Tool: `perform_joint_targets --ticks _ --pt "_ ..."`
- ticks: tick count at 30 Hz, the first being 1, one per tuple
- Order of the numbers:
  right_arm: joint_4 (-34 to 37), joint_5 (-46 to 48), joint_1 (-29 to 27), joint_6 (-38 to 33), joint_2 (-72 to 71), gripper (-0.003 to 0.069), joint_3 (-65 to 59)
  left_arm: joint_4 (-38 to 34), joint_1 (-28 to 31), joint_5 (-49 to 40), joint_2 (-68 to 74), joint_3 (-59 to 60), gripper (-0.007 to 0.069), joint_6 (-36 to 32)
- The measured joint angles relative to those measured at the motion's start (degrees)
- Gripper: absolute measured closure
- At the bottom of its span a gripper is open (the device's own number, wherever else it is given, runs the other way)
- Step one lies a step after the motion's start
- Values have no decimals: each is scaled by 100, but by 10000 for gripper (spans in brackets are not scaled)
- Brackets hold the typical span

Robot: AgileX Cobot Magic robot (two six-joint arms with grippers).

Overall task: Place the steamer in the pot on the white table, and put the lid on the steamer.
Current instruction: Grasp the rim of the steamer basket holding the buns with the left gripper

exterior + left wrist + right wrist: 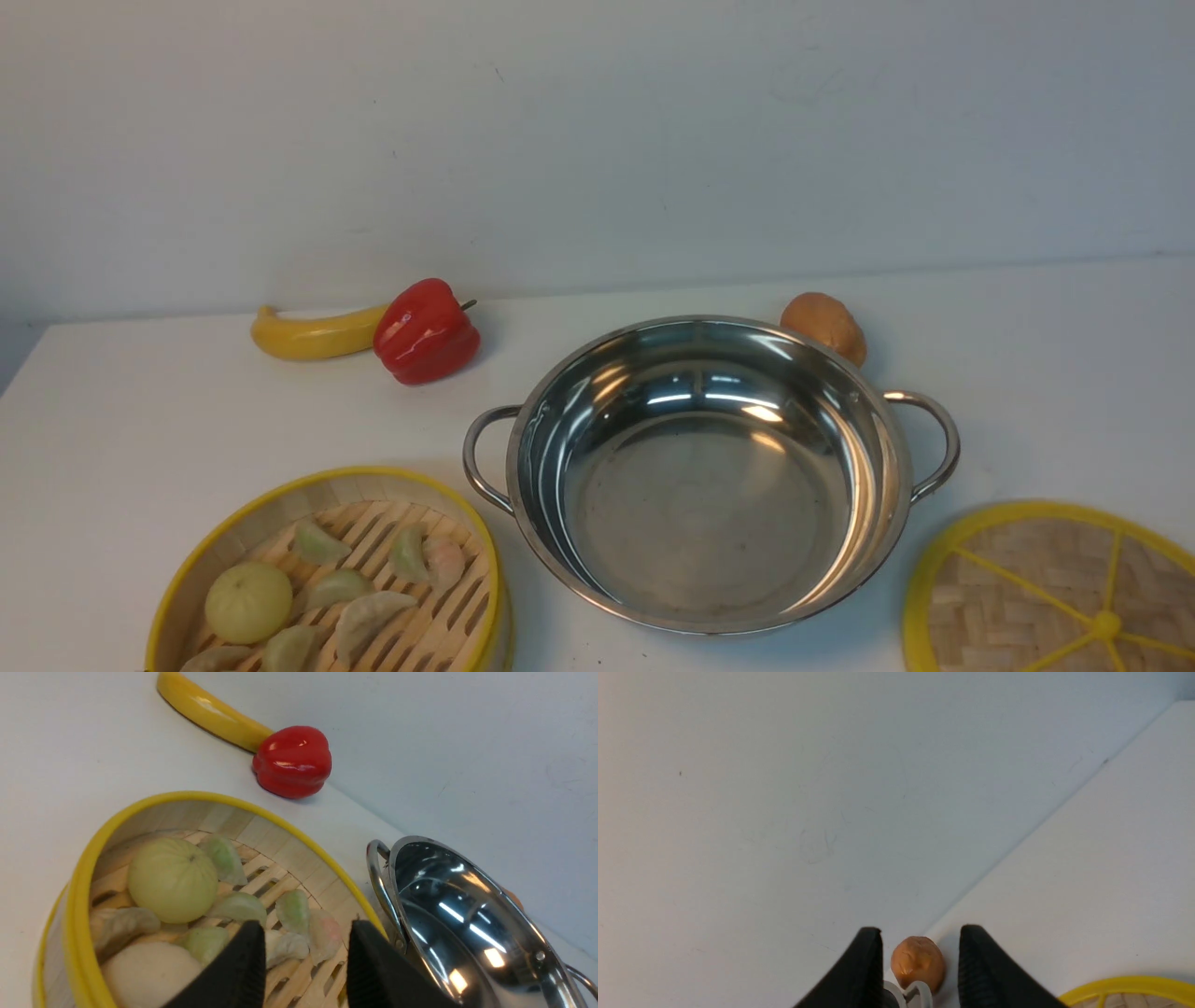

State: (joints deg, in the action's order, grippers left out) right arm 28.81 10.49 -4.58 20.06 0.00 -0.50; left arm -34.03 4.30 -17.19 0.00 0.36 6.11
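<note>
The steamer (280, 499), a bamboo basket with a yellow rim holding dumplings and a bun, stands on the white table (140, 401) at the front left. The empty steel pot (560, 420) stands in the middle, just right of it. The lid (1027, 579), a flat woven disc with yellow spokes, lies at the front right. Neither gripper shows in the front view. My left gripper (307, 927) is open and empty above the steamer (280, 844), beside the pot (467, 919). My right gripper (920, 930) is open and empty, with the lid's rim (1129, 989) beside it.
A yellow banana (308, 336) and a red pepper (425, 331) lie at the back left near the wall. A brown round item (826, 327) sits behind the pot's right side, and also shows in the right wrist view (919, 962). A white wall backs the table.
</note>
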Motion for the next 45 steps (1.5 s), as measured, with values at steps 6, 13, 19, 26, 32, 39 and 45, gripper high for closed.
perform_joint_targets --ticks 6,13,19,26,32,39,45 --pt "133 -163 0 38 0 414 0 -228 0 796 0 0 384 5" --pt "374 -524 0 244 0 414 0 -397 0 1643 0 0 384 50" --pt "713 -1444 0 288 0 414 0 11 0 1800 381 -700 384 -526" --pt "533 -933 0 294 -2 414 0 296 14 673 2561 -2251 384 -901" --pt "215 -211 0 248 -2 414 297 1706 487 -1345 4831 -4074 384 -887" --pt "59 605 0 -223 -2 414 503 3098 1717 -3903 6664 -5418 384 -695" --pt "68 1206 0 -359 -2 414 503 2387 1947 -3953 7047 -5291 384 -1291"
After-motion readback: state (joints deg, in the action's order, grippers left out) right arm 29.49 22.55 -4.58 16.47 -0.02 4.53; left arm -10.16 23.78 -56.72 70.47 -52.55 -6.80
